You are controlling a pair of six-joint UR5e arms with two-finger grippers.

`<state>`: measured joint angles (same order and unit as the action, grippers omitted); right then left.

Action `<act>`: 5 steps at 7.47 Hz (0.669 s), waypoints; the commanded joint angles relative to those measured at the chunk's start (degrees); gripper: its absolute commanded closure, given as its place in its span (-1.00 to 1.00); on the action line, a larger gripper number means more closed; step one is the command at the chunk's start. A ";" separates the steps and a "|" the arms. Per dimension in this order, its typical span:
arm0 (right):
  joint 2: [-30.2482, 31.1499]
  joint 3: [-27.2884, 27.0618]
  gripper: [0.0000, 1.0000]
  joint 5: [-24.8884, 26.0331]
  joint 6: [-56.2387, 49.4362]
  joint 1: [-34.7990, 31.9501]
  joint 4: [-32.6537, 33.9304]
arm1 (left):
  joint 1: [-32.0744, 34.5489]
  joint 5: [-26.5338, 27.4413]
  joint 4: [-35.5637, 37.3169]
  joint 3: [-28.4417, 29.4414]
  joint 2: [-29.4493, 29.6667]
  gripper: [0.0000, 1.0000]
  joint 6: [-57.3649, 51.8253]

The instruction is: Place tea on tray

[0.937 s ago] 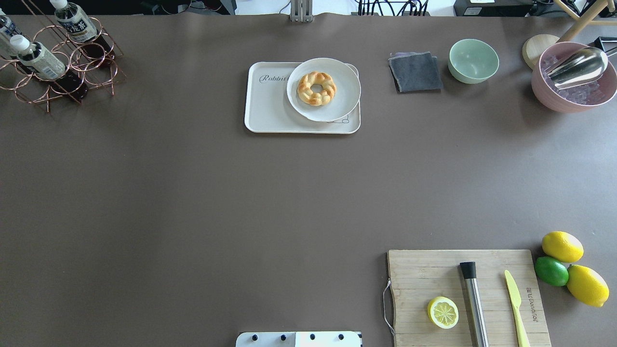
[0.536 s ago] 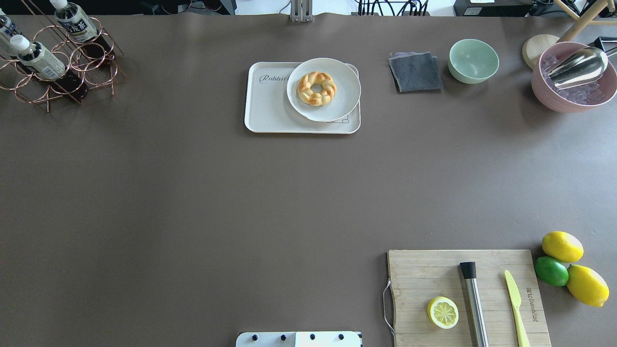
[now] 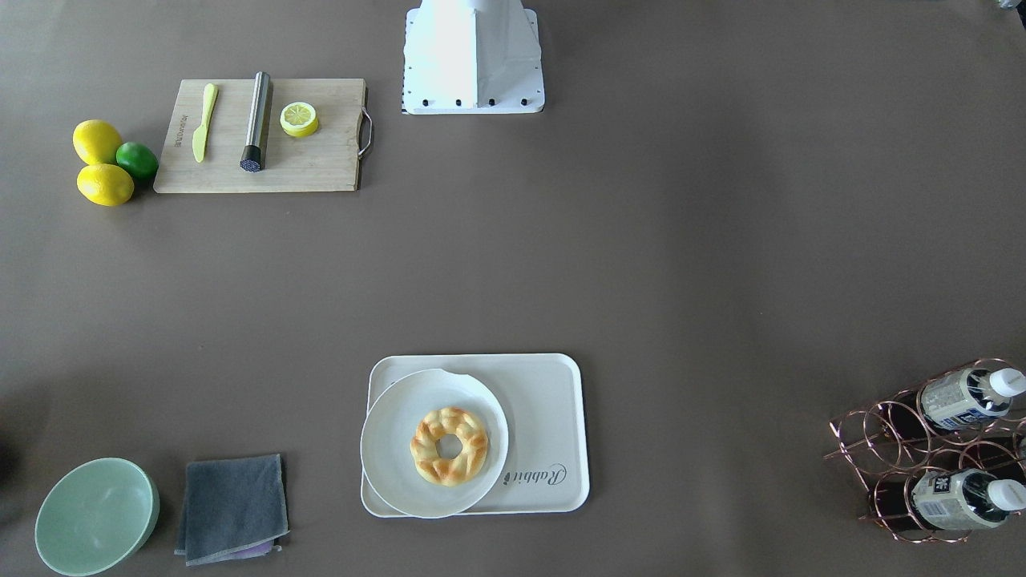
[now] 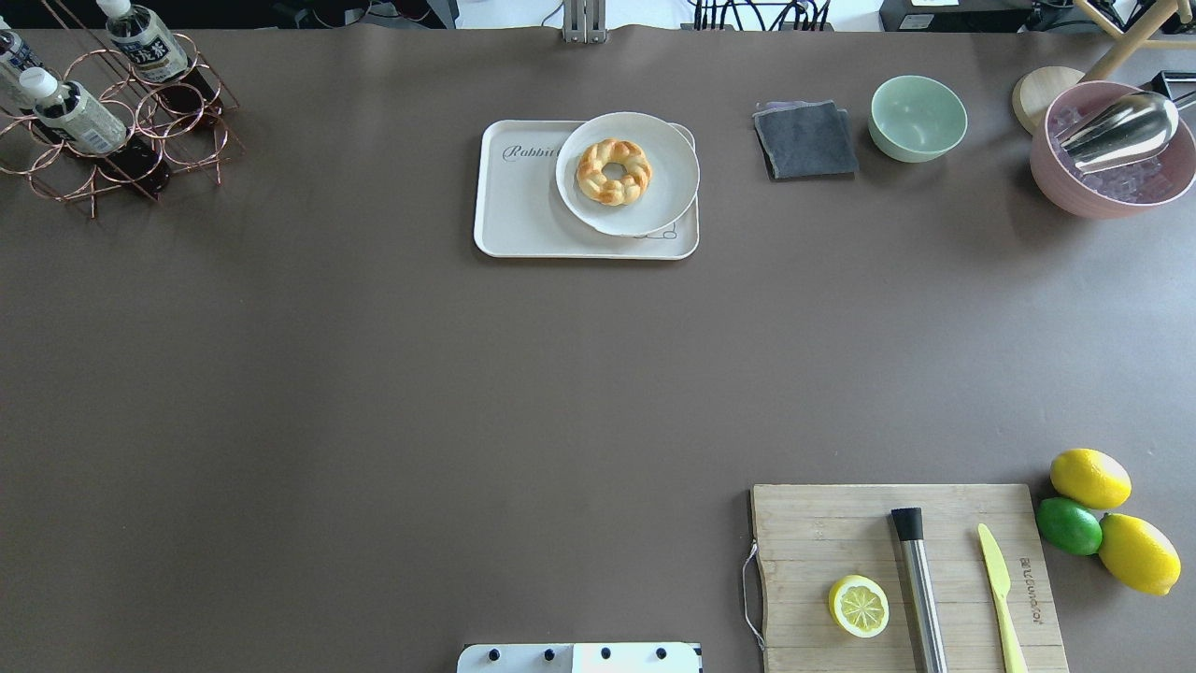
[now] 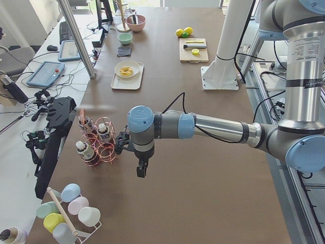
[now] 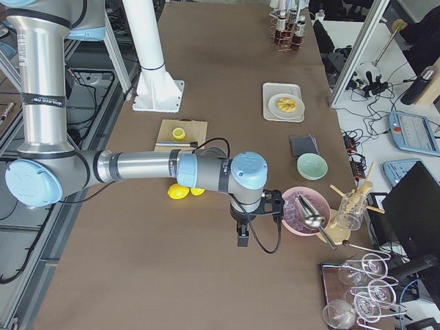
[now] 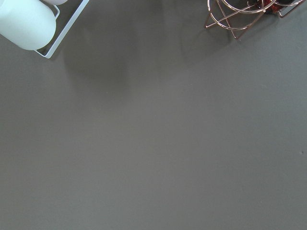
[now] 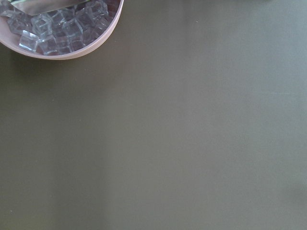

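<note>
Several tea bottles (image 4: 73, 117) with white caps lie in a copper wire rack (image 4: 140, 140) at the table's far left corner; they also show in the front view (image 3: 958, 398) and the left side view (image 5: 104, 133). The cream tray (image 4: 523, 206) with "Rabbit" lettering sits at the far middle of the table and carries a white plate (image 4: 654, 201) with a braided doughnut (image 4: 614, 171). My left gripper (image 5: 141, 170) hangs just beside the rack, apart from the bottles. My right gripper (image 6: 243, 237) hangs near the pink bowl. I cannot tell whether either is open or shut.
A grey cloth (image 4: 805, 140), a green bowl (image 4: 918, 117) and a pink bowl of ice with a metal scoop (image 4: 1112, 150) stand at the far right. A cutting board (image 4: 841, 533) with lemon half, muddler and knife lies front right, beside lemons and a lime (image 4: 1070, 525). A cup rack (image 5: 66, 213) stands behind the left gripper.
</note>
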<state>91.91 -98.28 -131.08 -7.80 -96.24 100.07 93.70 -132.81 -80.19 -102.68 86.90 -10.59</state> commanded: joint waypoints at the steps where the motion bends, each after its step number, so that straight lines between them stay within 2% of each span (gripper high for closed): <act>1: 0.20 -0.41 -1.00 -0.14 -0.02 0.00 -0.05 | 0.00 0.01 -0.40 -0.14 0.38 -0.95 -0.05; 5: 0.20 -0.68 -1.00 -0.14 -0.20 -0.09 -0.05 | 0.00 -0.08 -0.40 -0.06 -0.14 -0.95 0.04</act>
<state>92.10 -98.89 -131.21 -7.95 -96.24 100.02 93.69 -132.87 -80.67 -102.58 87.28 -10.59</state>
